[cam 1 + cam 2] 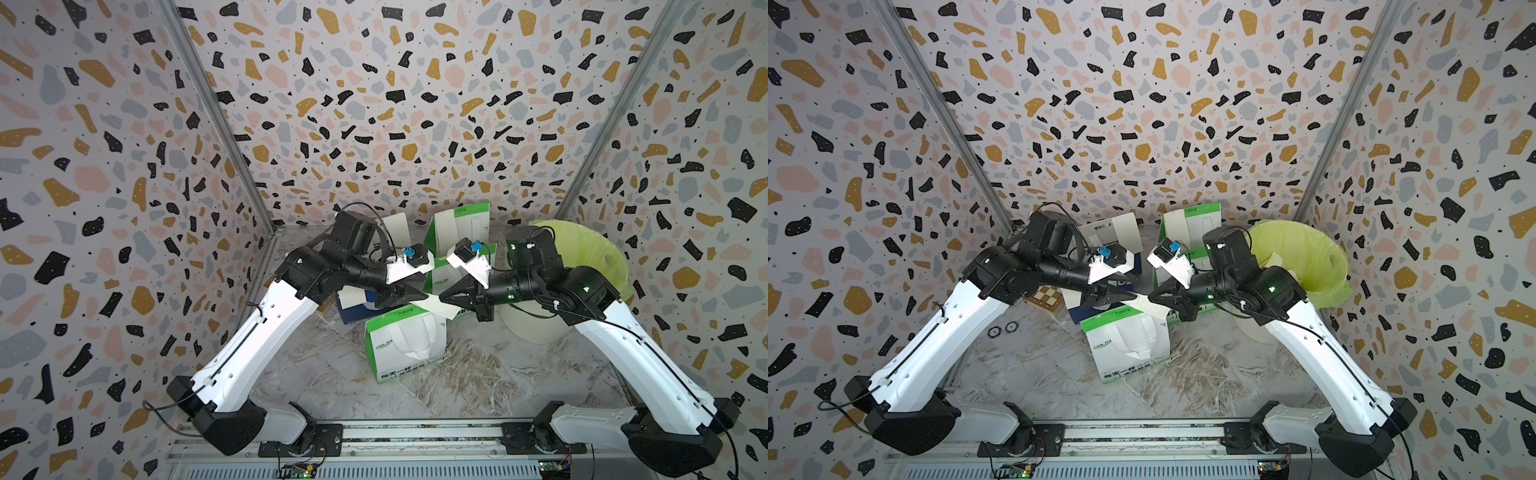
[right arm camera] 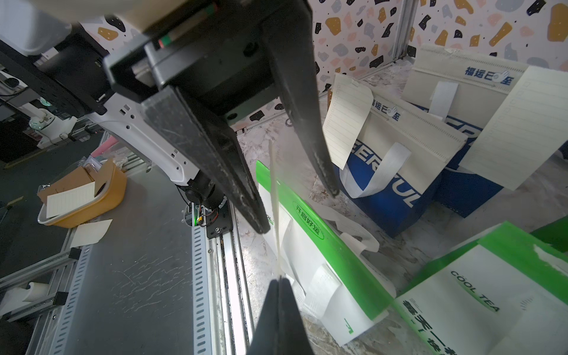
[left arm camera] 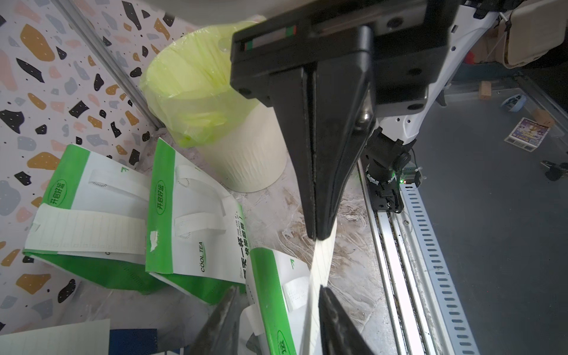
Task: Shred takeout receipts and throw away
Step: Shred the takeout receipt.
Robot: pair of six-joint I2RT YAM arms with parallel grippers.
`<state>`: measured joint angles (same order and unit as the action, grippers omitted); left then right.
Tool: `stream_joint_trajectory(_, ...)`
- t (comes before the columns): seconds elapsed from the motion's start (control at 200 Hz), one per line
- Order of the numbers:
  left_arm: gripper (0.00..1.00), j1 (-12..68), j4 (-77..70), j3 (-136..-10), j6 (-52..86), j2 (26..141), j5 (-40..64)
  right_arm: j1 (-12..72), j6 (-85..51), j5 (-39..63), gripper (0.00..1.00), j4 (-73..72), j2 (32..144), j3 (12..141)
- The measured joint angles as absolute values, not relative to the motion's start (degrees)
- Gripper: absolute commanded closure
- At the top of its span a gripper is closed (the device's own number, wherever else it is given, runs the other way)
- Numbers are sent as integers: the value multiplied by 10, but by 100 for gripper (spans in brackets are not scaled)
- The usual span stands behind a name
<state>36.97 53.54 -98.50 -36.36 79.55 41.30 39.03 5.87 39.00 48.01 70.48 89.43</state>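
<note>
The right gripper (image 1: 443, 298) is pressed together on one end of a receipt (image 1: 436, 308) and pinches the slip in the air above a green bag (image 1: 405, 345). In the right wrist view its fingers (image 3: 338, 153) meet with no gap, and the paper runs edge-on from their tips. The left gripper (image 1: 423, 296) is spread, its jaws astride the other end of the same receipt. One finger (image 2: 230, 184) lies just beside the paper, though I cannot tell whether it touches, and the other stands clear of it. The two grippers face each other tip to tip above the middle of the table (image 1: 332, 374), a pale marble top with brown veins. More green bags lie behind, one with a second receipt (image 3: 89, 233) on its face. Two blue bags (image 2: 396, 196) toward the left arm's side each carry a slip (image 2: 347, 126) (image 2: 522, 129). A cream bin (image 1: 536, 330) with a yellow-green liner (image 1: 582, 257) stands at the back on the right arm's side, behind the right arm. Terrazzo-print walls (image 1: 374, 104) close the table on three sides, and a metal rail (image 1: 415, 434) bearing both arm bases runs along the front edge.
</note>
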Motion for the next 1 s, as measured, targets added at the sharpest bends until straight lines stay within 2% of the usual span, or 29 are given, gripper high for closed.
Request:
stream_joint_trajectory(0.145,79,370,541,-985,-363,796,425,390,59,389,100,480,705,894)
stream_joint_trajectory(0.295,100,370,534,-983,-353,795,437,390,58,386,100,479,705,894)
stream_joint_trajectory(0.451,100,370,505,-962,-336,790,446,390,51,369,100,467,704,894)
stream_joint_trajectory(0.536,100,369,491,-944,-326,784,448,390,38,357,80,449,701,888)
stream_joint_trajectory(0.581,100,369,484,-936,-321,781,450,390,33,351,66,436,696,881)
stream_joint_trajectory(0.646,100,369,472,-927,-312,776,453,390,21,346,59,416,688,867)
stream_joint_trajectory(0.916,100,369,411,-886,-277,744,464,390,-1,354,59,372,678,842)
stream_joint_trajectory(1.001,100,369,396,-884,-269,739,465,390,-3,361,66,365,678,837)
